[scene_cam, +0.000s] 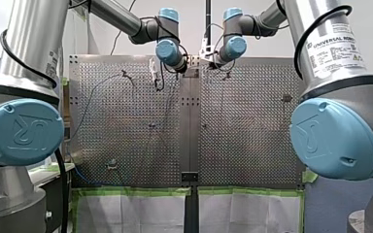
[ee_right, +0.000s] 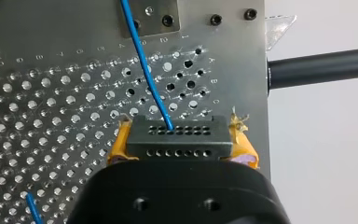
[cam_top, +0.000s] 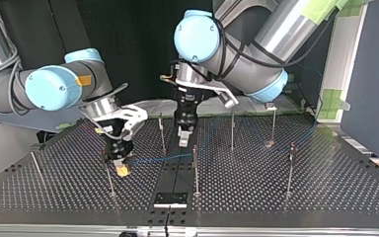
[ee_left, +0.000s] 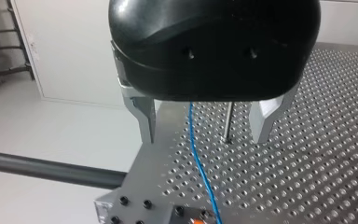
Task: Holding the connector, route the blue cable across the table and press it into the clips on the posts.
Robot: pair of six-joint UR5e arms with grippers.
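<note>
Currently, the dark connector (ee_right: 177, 140) is clamped between the yellow pads (ee_right: 119, 145) of my right gripper (cam_top: 122, 167), which is seen low and left of centre in the top view, just above the perforated table (cam_top: 286, 197). The blue cable (ee_right: 144, 65) is led out of the connector's face, ahead of that gripper. My left gripper (ee_left: 204, 135) is held with its metal fingers apart, and the cable and a thin post (ee_left: 228, 121) are seen between them.

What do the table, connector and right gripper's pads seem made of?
The table looks like bare metal, perhaps aluminium: grey sheen, drilled holes. The connector seems matte dark plastic, with pin-hole rows. The pads look like soft yellow rubber or foam: frayed edges.
</note>
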